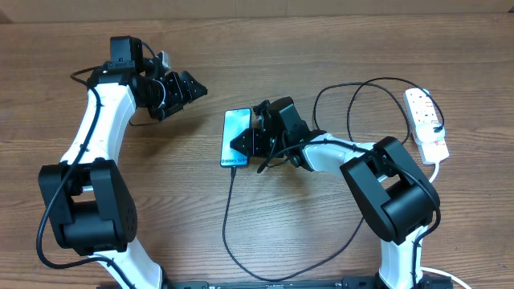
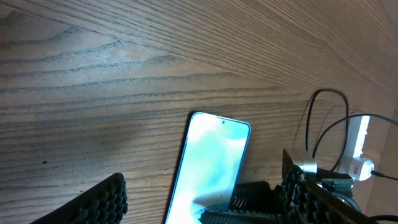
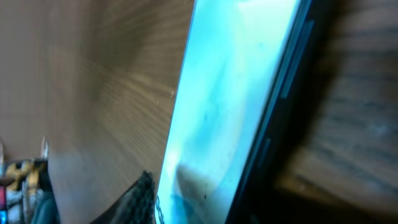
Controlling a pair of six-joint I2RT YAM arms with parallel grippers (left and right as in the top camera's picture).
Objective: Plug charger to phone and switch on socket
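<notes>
The phone (image 1: 234,133) lies flat mid-table with its cyan screen lit. It also shows in the left wrist view (image 2: 208,162) and fills the right wrist view (image 3: 236,106). The charger (image 1: 227,221), a thin black cable, runs from the phone's near end, loops along the front and rises to the socket (image 1: 426,120), a white strip at far right. My right gripper (image 1: 245,143) is at the phone's lower right, with the phone between its fingers (image 3: 205,199). My left gripper (image 1: 186,87) is open and empty, above and left of the phone (image 2: 205,196).
The socket's white lead (image 1: 436,170) hangs down past the right arm's base. The socket with its red markings shows at the right edge of the left wrist view (image 2: 359,149). Both arm bases stand along the front edge of the wooden table (image 1: 321,48).
</notes>
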